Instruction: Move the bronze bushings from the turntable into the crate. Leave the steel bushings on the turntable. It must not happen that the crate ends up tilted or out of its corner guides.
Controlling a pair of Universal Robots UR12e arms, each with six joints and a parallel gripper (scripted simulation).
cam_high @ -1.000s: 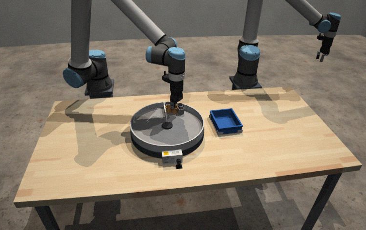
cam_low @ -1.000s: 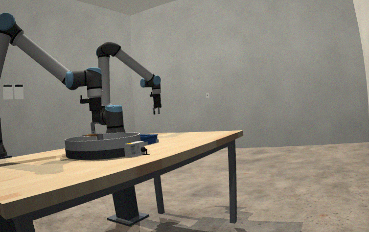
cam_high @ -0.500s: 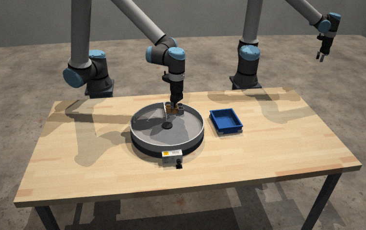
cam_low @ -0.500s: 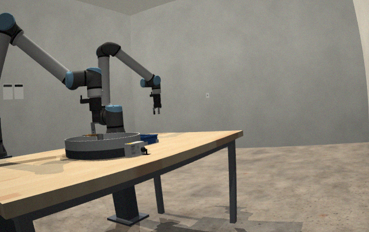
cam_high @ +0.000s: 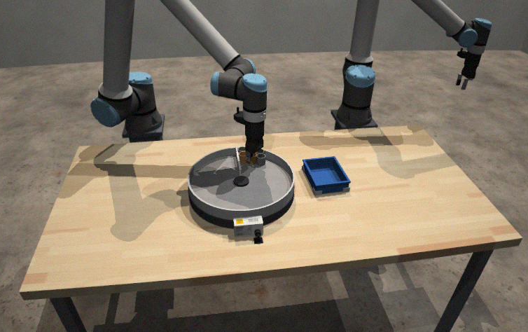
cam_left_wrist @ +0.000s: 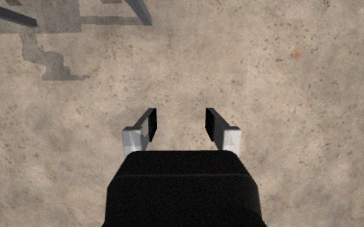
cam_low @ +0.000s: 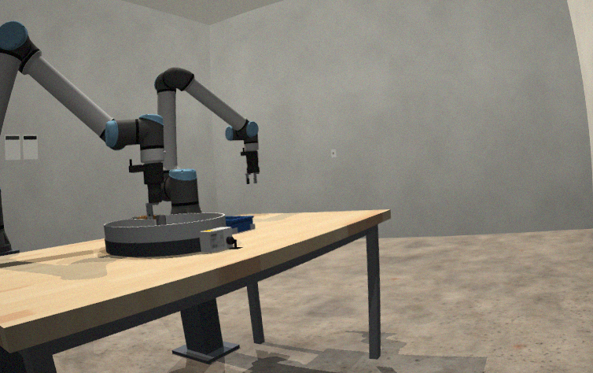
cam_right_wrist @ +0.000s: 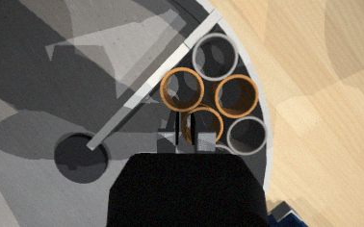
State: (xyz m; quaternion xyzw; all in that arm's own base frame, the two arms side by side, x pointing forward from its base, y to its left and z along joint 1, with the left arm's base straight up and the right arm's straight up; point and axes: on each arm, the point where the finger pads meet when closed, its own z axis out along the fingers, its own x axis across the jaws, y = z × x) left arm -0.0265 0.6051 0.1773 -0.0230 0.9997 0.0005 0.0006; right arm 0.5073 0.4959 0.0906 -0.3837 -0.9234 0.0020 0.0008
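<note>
Turntable [cam_high: 213,204] [cam_low: 150,234] as landmark: gathering inside its rim, beside the pale divider bar [cam_high: 238,161] [cam_right_wrist: 149,82], three upright bronze bushings [cam_high: 242,157] [cam_right_wrist: 162,89] and, around them, steel bushings [cam_high: 261,160] [cam_right_wrist: 194,57], one mostly hidden behind the right gripper [cam_high: 248,158] [cam_low: 149,212] [cam_right_wrist: 185,129]. Reaching down into that cluster with the right gripper, keeping its fingers narrowly parted. Lining up one finger with the nearest bronze ring's opening and the other just outside its wall in the wrist view; showing no clear contact. Sitting level beside the turntable, on the right in the top view, with corner guides [cam_high: 340,190] [cam_right_wrist: 283,210] showing at its base: the blue crate [cam_high: 324,175] [cam_low: 241,223] [cam_right_wrist: 289,221]. Hanging well apart from the turntable, beyond the crate's side, with the left gripper [cam_high: 461,81] [cam_low: 252,178] [cam_left_wrist: 181,117], spreading its fingers wide around nothing.
</note>
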